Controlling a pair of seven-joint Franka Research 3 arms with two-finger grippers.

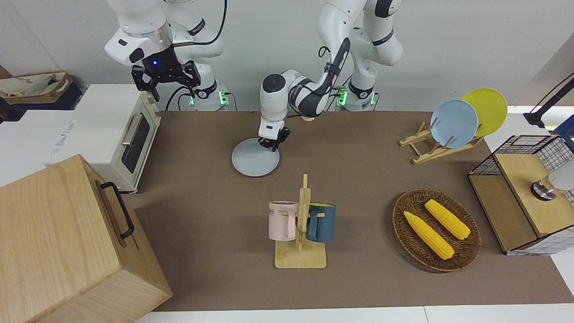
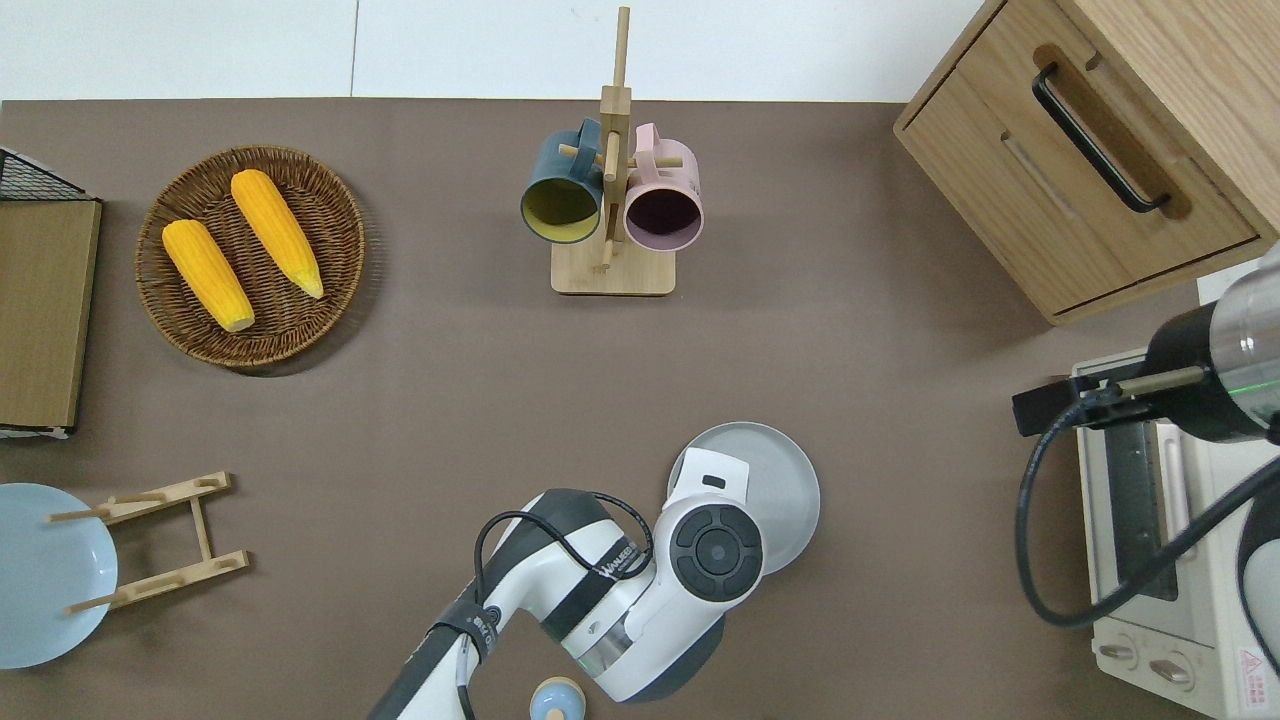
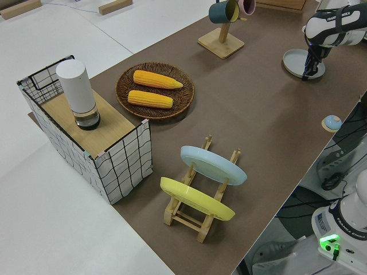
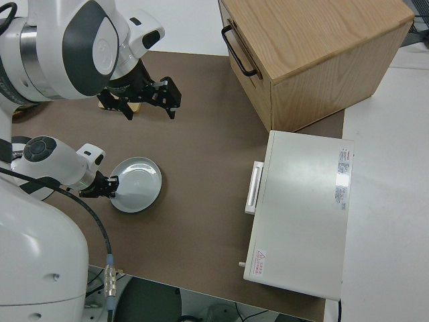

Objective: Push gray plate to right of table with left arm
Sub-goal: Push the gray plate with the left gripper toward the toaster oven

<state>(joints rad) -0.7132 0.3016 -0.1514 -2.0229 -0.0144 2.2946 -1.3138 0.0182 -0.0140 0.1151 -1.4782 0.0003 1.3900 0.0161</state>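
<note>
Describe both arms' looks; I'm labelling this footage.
Left arm: glossy white shells, dark grey joint bands, looped black cable, small black claw. Right arm: white with a silver wrist ring, blue light, wider black claw.

Smooth, faintly glossy gray plate [image 1: 254,163] on matt brown table [image 1: 367,179]; woven wicker basket [image 1: 436,230]; pale wooden box [image 1: 67,242].
</note>
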